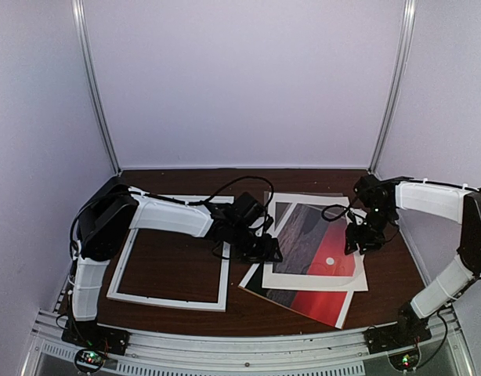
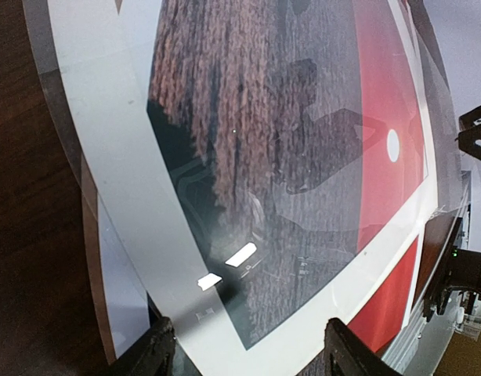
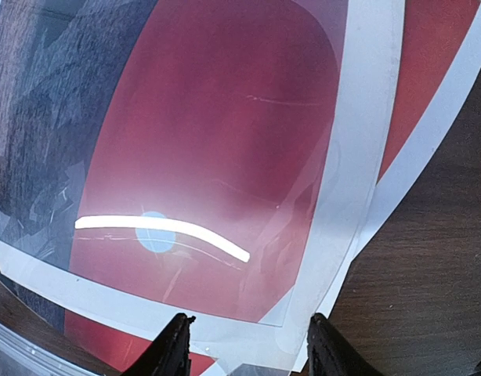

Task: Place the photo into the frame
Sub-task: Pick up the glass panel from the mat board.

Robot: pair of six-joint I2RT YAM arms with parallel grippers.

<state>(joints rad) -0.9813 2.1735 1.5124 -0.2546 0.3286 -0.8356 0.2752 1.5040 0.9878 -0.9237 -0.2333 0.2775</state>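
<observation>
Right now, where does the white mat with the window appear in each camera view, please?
Top view: the white mat lies right of centre, on the photo, right of the frame.
Left wrist: the mat fills most of the picture, with its border running from top left to bottom.
Right wrist: its border runs along the bottom and up the right side.
Shared landmark: the small white sun, visible inside the window in both wrist views too.

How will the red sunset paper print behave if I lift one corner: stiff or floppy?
Probably floppy and light: the red sunset paper print looks sheet-thin and lies flat. It would likely drag, not come free, because the white windowed mat covers most of it.
</observation>
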